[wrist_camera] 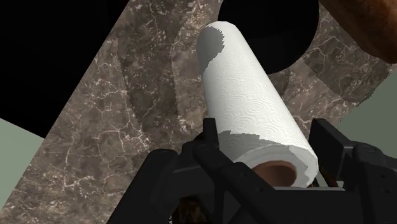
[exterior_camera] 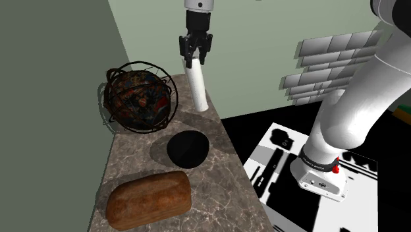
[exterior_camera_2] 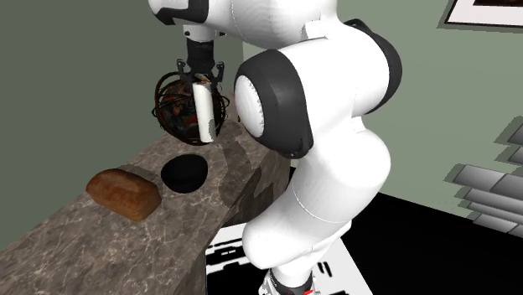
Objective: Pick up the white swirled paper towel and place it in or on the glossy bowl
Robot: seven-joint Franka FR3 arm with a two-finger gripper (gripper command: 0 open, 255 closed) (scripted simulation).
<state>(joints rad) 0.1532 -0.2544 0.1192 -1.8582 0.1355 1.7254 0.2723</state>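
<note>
Paper towel roll (exterior_camera: 197,86) clamped by top end in claw (exterior_camera: 195,60), hanging tilted over marble counter (exterior_camera: 220,191), black bowl (exterior_camera: 187,148) nearby.

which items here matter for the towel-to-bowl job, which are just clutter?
Job:
- towel roll, clasped by the gripper
- black bowl

Lying about:
- bread loaf
- wire-caged globe
</note>
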